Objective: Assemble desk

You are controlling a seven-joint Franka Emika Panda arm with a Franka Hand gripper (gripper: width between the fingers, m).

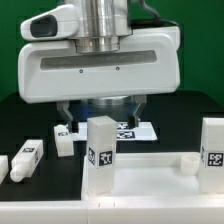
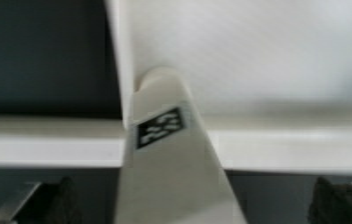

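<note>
Barely visible, wide-open end effector (image 2: 187, 200) fingertips (image 2: 31, 200) either side of 1 tagged leg (image 2: 160, 130).

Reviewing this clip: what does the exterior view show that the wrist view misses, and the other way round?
Only the exterior view: a second upright leg at that view's right, loose legs lying on the black table, the marker board, and the gripper seen from outside. Only the wrist view: a close look at the dark fingers, wide apart and gripping nothing. Both: the upright tagged leg and the tabletop panel.
</note>
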